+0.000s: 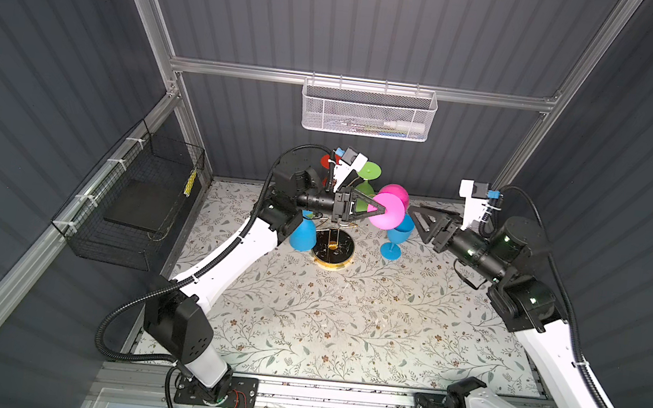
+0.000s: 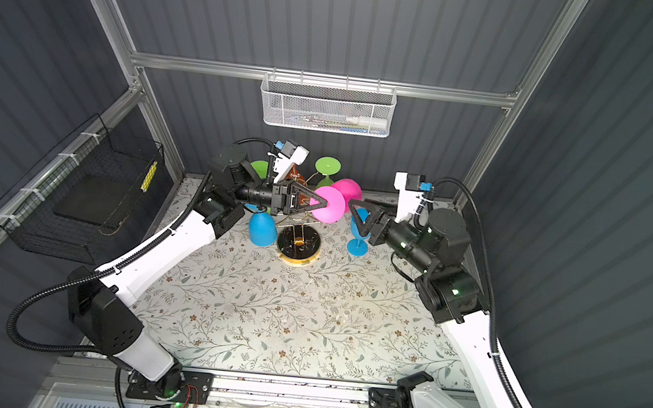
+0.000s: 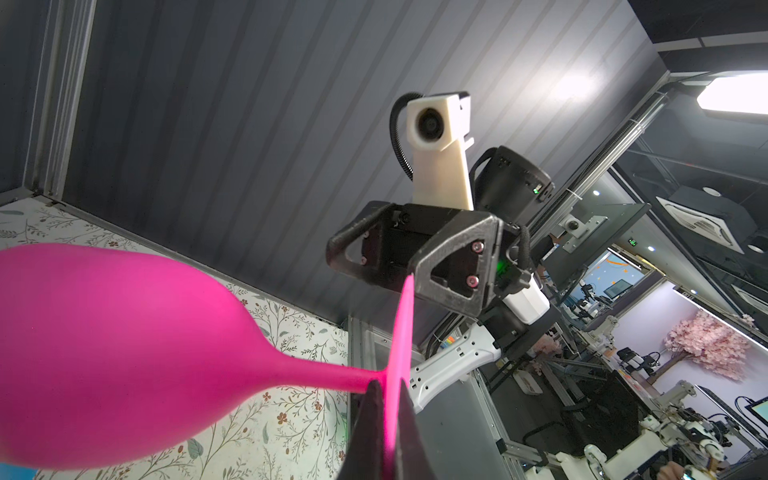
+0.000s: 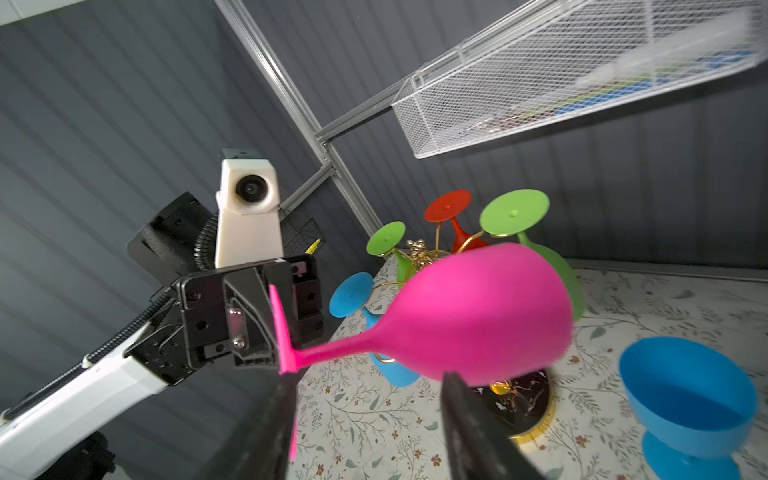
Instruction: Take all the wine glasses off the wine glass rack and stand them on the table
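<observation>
Your left tool [image 1: 380,210] is clamped flat on the thin foot of the matte pink wine glass [image 4: 478,311]. Your right tool [image 1: 416,209] gapes empty just beside it. The glass hangs clear of the gold wire rack [image 1: 332,251], lying roughly level, bowl toward the back wall. It looks light and rubbery, so the stem likely offers a firmer hold.

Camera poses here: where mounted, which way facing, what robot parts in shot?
Top views: overhead, looking down on table; left arm, right arm in shot.
Left wrist: on left arm, looking past left tool, pink wine glass, toward right tool.
Right wrist: on right arm, facing left tool, wine glass rack; own fingers show.
Shared: all show the pink wine glass.
</observation>
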`<state>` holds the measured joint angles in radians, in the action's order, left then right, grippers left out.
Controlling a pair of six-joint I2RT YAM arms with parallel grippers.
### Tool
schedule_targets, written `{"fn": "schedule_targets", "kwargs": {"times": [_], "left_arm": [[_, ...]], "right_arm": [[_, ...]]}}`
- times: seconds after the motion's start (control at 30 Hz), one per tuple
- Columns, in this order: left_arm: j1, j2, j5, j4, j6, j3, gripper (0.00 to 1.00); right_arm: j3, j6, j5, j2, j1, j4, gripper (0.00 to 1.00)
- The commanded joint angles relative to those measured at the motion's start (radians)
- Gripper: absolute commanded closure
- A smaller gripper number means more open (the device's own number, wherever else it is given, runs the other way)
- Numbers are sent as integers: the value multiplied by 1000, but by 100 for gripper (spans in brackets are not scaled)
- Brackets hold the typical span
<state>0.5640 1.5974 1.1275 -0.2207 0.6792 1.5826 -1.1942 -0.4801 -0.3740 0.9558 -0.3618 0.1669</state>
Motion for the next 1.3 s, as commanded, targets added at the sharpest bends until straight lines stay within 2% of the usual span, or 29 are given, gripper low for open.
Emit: {"fn": "schedule_targets", "kwargs": {"times": [0.0,0.2,0.4,0.53,0.83,1.0,1.27], "left_arm": [[-7,10,23,25,30,50,100],[-26,29,36,29,76,62,100],[-29,39,60,29,107,82,100],[-29,38,64,28,114,82,100],[-29,41,86,-26,174,88,100],[-30,45,108,-92,238,82,100],[-29,42,120,-114,267,74,100]], "right_arm": [[69,113,79,-66,39,-6,20],[189,357,94,-99,43,-113,2],[310,555,49,-106,43,-335,1],[313,657,-41,-62,41,-387,1],[262,712,-77,78,31,-460,1],[208,735,-74,139,24,-469,1],[137,762,-103,230,-2,-465,1]]}}
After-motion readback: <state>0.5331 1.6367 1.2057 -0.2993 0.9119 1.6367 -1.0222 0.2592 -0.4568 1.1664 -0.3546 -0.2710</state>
